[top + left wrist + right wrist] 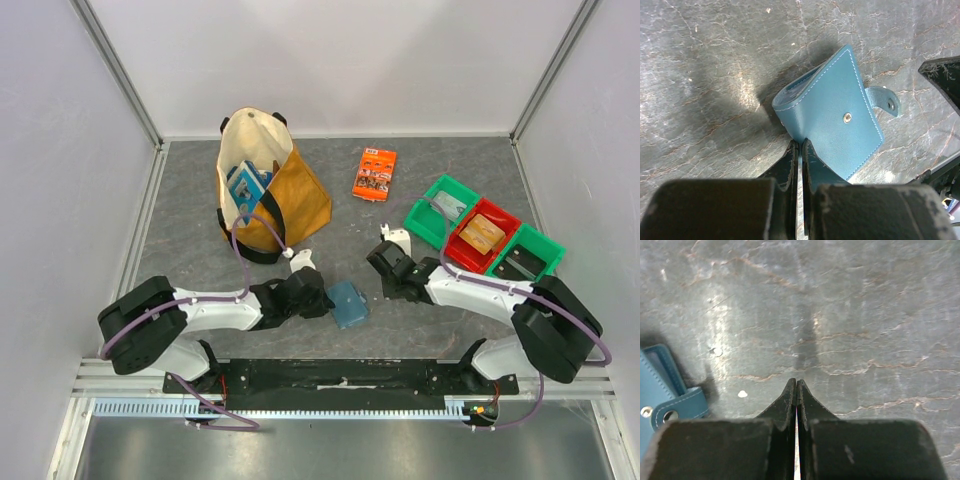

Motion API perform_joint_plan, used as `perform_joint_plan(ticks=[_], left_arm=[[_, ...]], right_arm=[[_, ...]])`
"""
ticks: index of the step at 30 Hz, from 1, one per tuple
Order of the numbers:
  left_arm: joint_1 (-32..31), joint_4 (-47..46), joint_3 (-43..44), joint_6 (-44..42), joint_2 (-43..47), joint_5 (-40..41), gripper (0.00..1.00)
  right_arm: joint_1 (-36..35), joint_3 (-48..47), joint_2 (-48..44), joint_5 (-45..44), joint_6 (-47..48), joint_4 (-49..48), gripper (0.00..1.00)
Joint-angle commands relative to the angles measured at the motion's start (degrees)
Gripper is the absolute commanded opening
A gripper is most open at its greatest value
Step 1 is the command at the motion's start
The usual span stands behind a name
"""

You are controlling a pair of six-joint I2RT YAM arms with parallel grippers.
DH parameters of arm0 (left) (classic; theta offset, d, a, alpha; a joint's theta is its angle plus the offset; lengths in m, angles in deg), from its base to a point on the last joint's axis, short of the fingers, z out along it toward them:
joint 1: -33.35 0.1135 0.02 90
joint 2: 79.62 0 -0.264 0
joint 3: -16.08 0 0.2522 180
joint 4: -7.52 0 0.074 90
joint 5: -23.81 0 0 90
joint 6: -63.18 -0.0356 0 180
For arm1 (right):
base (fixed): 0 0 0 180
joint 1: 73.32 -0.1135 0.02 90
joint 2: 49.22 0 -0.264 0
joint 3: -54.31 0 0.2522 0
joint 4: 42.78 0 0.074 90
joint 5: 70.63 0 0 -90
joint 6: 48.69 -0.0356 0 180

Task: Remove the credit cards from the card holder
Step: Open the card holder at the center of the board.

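Note:
The light-blue card holder [348,303] sits on the grey table between the two arms, partly folded, with one cover raised [835,115] and its closing tab [885,100] sticking out to the right. My left gripper [800,143] is shut at the left edge of the card holder. No card shows inside it. My right gripper [797,381] is shut on nothing, low over bare table just right of the tab [682,405]. A tan-orange credit card [482,233] lies in the red bin, and a dark one [518,262] in the green bin to its right.
A tan and white tote bag [265,190] holding a blue-and-white box [247,183] stands at the back left. An orange printed packet [375,172] lies at the back centre. The green-red-green bins [430,232] sit just behind my right arm.

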Motion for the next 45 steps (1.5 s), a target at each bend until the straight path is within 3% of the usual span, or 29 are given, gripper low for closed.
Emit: perform_joint_plan(ticks=[1, 4, 12, 19, 25, 30, 36, 39, 45], left_arm=[[0.3, 5.0, 1.2, -3.6, -0.4, 2.0, 0.02], [0.4, 4.7, 2.8, -6.9, -1.4, 1.3, 0.02], [0.3, 8.6, 9.1, -13.1, -5.3, 0.7, 0.03], [0.3, 10.6, 10.8, -15.0, -4.9, 0.9, 0.03], [0.3, 13.3, 13.1, -17.8, -5.5, 1.6, 0.03], [0.3, 14.8, 14.3, -20.8, -5.3, 2.3, 0.03], [0.4, 15.9, 14.8, -23.9, -4.7, 4.0, 0.03], [0.5, 15.5, 14.9, -24.4, -4.6, 4.2, 0.03], [0.8, 14.4, 15.3, -25.6, -5.6, 3.8, 0.04]], right_arm=[[0.3, 1.2, -2.7, 6.9, 0.9, -4.3, 0.0], [1.0, 2.5, -3.5, 8.6, -0.6, -7.0, 0.02], [1.3, 8.5, -13.3, 15.8, -3.2, -17.1, 0.73], [-0.6, 5.1, -9.8, 17.2, -2.6, -18.3, 0.97], [-1.2, 3.1, -5.5, 10.9, -2.7, -12.9, 0.92], [-1.2, 4.7, -7.3, 10.2, -1.9, -12.1, 0.68], [-1.0, 7.4, -8.6, 15.5, -3.3, -14.9, 0.39], [-0.6, 8.8, -9.5, 17.2, -4.5, -16.5, 0.29], [1.3, 12.2, -9.6, 20.9, -5.2, -20.0, 0.21]])
